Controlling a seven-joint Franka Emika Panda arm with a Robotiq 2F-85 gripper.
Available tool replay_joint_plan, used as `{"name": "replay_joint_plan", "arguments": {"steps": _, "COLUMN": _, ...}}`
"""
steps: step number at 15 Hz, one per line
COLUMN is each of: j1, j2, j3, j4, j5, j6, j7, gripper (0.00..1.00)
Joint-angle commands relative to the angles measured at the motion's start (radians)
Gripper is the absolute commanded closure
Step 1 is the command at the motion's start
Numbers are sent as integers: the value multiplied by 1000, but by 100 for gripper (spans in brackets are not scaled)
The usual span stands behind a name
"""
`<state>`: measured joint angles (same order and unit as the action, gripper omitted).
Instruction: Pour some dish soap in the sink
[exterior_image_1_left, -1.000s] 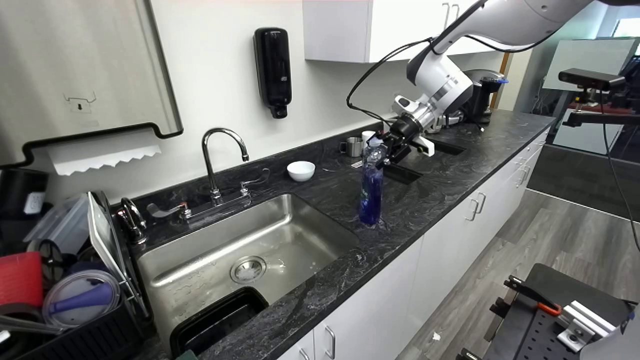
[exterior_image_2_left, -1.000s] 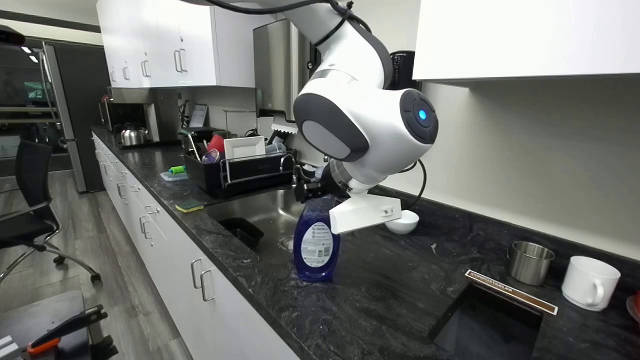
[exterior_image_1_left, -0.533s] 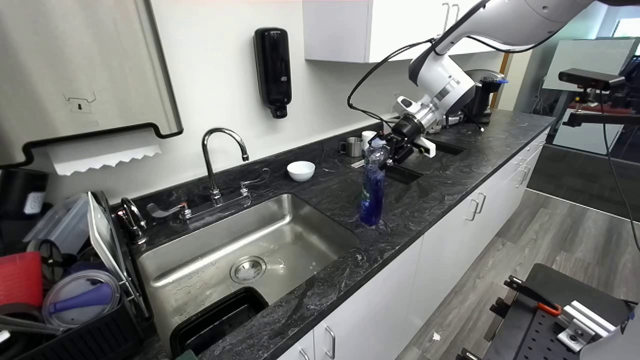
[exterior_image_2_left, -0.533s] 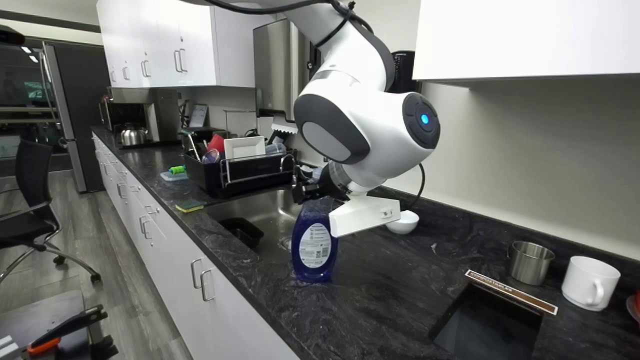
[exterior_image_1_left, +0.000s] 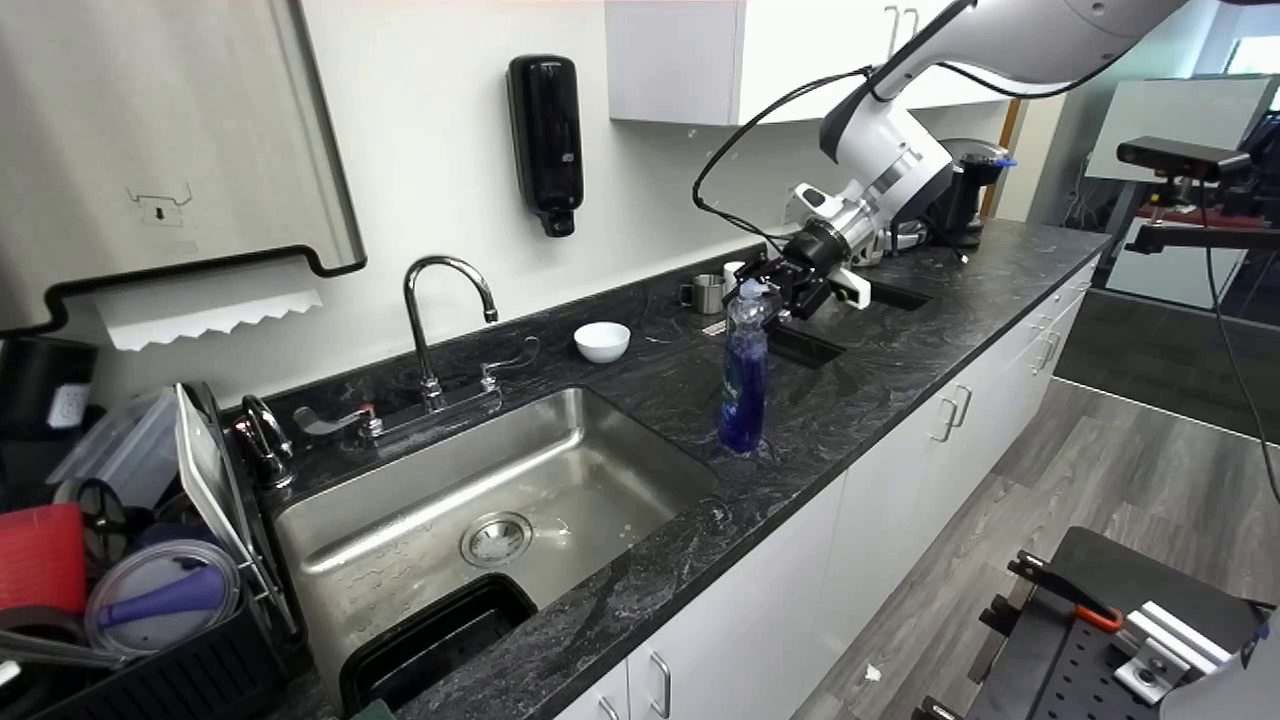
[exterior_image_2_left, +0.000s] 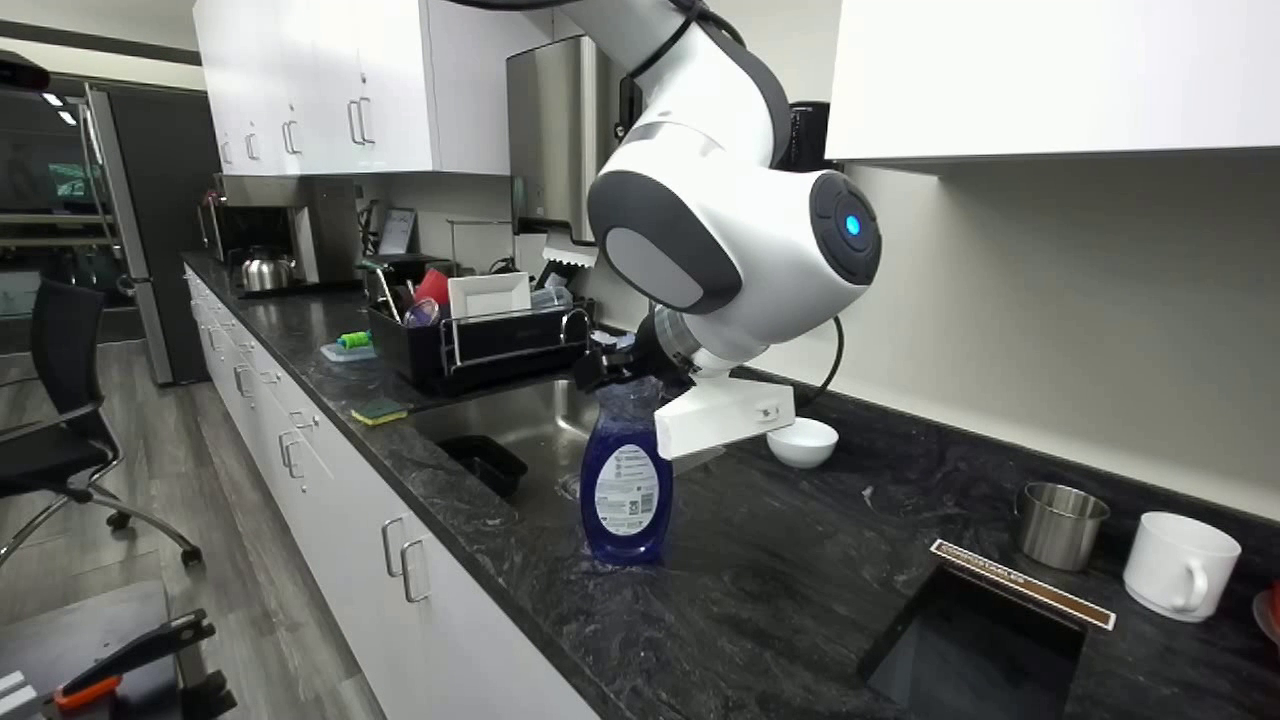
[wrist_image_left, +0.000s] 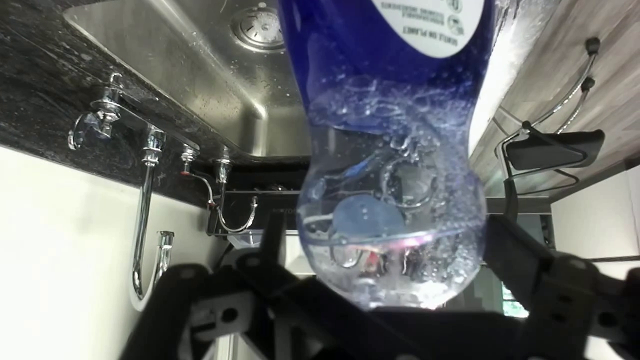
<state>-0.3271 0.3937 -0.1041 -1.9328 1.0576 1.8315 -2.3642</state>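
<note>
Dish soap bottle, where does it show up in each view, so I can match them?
In an exterior view: dish soap bottle just right of centre.
In an exterior view: dish soap bottle just below centre.
Wrist view: dish soap bottle upside down, right of centre, its base out of frame.
Shared landmark: stainless steel sink.
</note>
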Motion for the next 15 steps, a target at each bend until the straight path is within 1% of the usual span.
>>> {"name": "replay_joint_plan", "arguments": {"steps": 1, "j1": 9, "j2": -7, "j3": -19, "j4": -1, "j5": 7, "j6": -29, "j7": -20, "gripper": 0}}
{"name": "replay_joint_plan", "arguments": {"steps": 5, "j1": 6, "j2": -3, "j3": -29, "j4": 8, "j5": 3, "j6": -25, "j7": -16, "gripper": 0}}
{"name": "replay_joint_plan", "arguments": {"steps": 15, "j1": -3, "j2": 6, "j3": -86, "j4": 53, "j5": 3, "j6": 15, "j7": -1, "gripper": 0}}
